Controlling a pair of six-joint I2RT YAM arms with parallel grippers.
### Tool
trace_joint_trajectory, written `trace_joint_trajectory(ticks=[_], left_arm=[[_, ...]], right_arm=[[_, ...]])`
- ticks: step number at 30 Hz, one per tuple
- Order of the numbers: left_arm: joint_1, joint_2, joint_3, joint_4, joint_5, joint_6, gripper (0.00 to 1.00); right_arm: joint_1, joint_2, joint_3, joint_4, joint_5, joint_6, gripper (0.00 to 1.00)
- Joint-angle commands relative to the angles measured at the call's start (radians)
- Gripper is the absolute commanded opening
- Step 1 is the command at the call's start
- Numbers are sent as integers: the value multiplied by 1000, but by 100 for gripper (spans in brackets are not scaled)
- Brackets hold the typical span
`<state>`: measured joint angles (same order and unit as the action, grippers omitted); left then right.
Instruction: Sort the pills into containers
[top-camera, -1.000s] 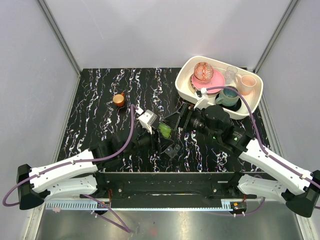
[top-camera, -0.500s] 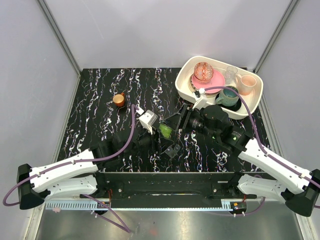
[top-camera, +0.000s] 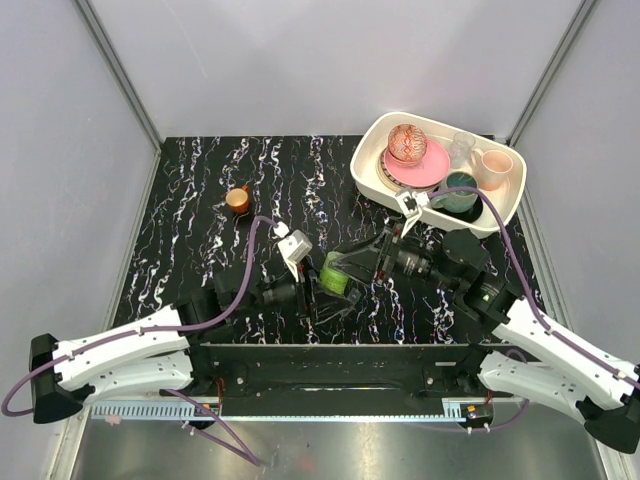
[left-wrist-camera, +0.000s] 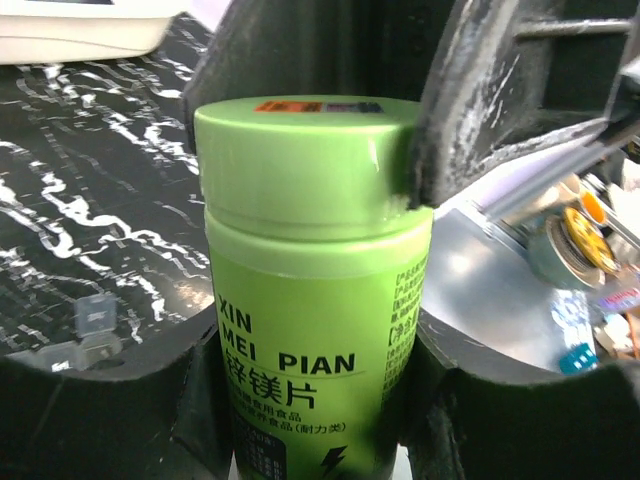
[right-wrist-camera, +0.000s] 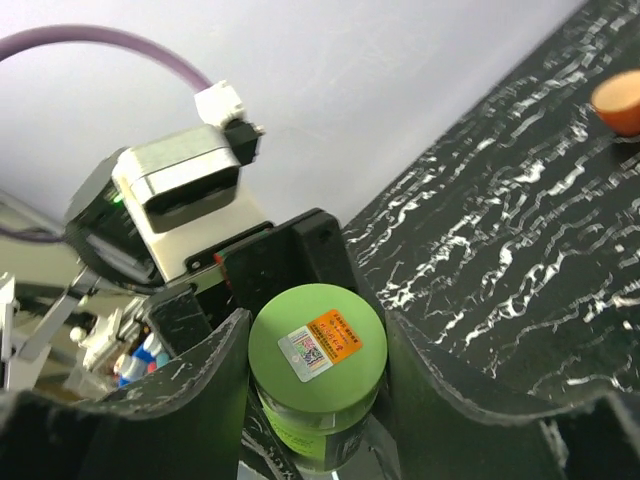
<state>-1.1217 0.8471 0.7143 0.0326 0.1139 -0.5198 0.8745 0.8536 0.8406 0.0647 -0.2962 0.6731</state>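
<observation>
Since a second ago the green bottle (top-camera: 333, 272) has come slightly nearer my bases, and my right arm has swung slightly higher and flatter behind it

In the air above the middle of the black marbled table (top-camera: 200, 200), the bottle is clamped from both sides: my left gripper (left-wrist-camera: 310, 400) is closed on its labelled body, and my right gripper (right-wrist-camera: 315, 340) is closed on its green cap (left-wrist-camera: 305, 150), which is still on. The pill box (left-wrist-camera: 88, 330) lies on the table below the bottle, partly hidden behind my left finger, so I cannot tell which compartments are open. Well apart at the far left stands a small orange cup (top-camera: 238, 199); a white tub (top-camera: 505, 205) of dishes sits at the far right corner
</observation>
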Motion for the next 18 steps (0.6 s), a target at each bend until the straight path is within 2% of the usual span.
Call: trace_joint_trajectory(ticks=[1, 7, 11, 18], left_arm=[[8, -10, -1, 185, 130, 9, 0], [2, -6, -6, 207, 191, 14, 0], [0, -34, -15, 199, 182, 17, 0], [0, -91, -39, 182, 147, 18, 0]], right_arm=[[14, -44, -35, 181, -314, -58, 0], [14, -60, -66, 329, -454, -79, 0], [14, -73, -61, 323, -489, -112, 0], [14, -100, -58, 236, -456, -152, 0]])
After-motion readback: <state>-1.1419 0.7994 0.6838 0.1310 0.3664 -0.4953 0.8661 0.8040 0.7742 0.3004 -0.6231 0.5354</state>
